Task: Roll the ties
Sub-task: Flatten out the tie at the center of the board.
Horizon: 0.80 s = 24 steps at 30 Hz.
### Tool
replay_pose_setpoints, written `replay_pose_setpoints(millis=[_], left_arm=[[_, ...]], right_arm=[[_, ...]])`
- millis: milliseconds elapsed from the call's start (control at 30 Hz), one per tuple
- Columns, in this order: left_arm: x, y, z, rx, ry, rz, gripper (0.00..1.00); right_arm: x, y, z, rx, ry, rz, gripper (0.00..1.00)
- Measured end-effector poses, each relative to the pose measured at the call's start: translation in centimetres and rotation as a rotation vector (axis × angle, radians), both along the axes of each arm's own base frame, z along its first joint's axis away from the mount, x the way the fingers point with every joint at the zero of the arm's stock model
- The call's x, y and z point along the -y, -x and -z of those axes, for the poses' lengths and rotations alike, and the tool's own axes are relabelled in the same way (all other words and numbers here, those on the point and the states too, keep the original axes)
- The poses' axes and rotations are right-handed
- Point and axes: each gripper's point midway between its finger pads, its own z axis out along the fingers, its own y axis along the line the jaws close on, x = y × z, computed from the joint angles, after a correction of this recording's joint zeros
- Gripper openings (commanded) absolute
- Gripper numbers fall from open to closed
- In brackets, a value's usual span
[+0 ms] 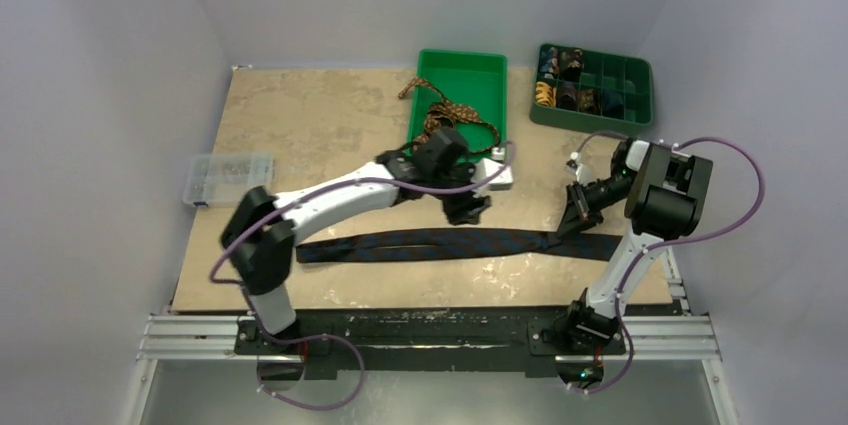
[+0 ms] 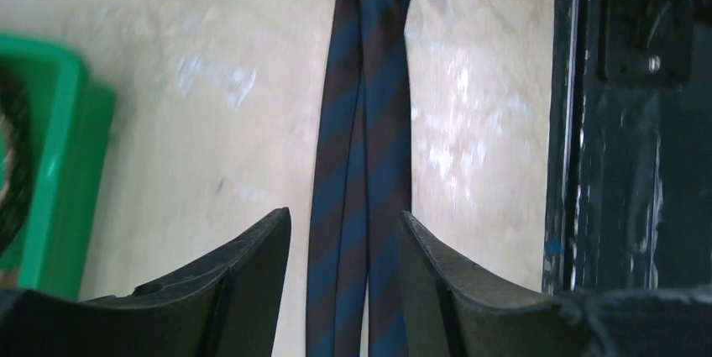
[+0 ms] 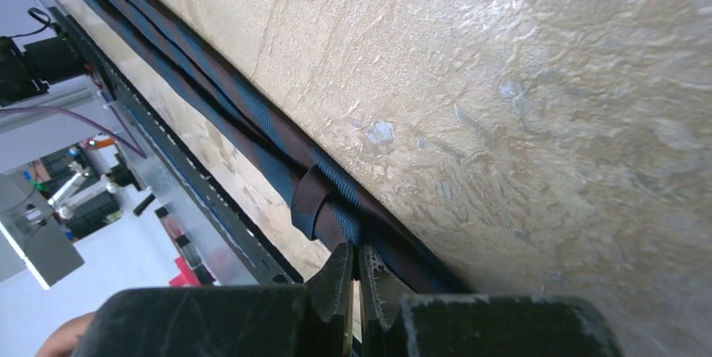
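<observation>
Left wrist view: the left gripper [image 2: 344,217] stood open astride the striped tie [image 2: 361,122]; the right gripper [image 3: 354,266] was clenched shut beside it.

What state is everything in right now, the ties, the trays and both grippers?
striped tie, unrolled, lying flat across the table.
brown tie, loose heap in the green bin, one end over the rim.
divided tray, several compartments hold rolled ties.
left gripper, open above the striped tie.
right gripper, shut, down at the striped tie.

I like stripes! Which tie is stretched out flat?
The navy striped tie, laid straight across the table; the brown patterned tie lies tangled in the green bin.
</observation>
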Motion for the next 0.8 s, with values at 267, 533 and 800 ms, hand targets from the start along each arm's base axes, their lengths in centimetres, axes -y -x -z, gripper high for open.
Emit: replay_pose_setpoints(millis=[267,533,800], left_arm=[[-19.7,2.1,2.0,0.027,-0.186,-0.047,0.45],[-31.2,6.6,8.9,-0.058,-0.498,-0.01,0.46],[-33.5,6.3,11.0,-0.068,-0.629,0.005,0.3]], right_arm=[[0.8,-0.5,-1.1,0.06,0.053,-0.021,0.0],[1.6,-0.4,-1.2,0.068,0.079,-0.023,0.0],[1.9,-0.4,-1.0,0.069,0.094,-0.026,0.0]])
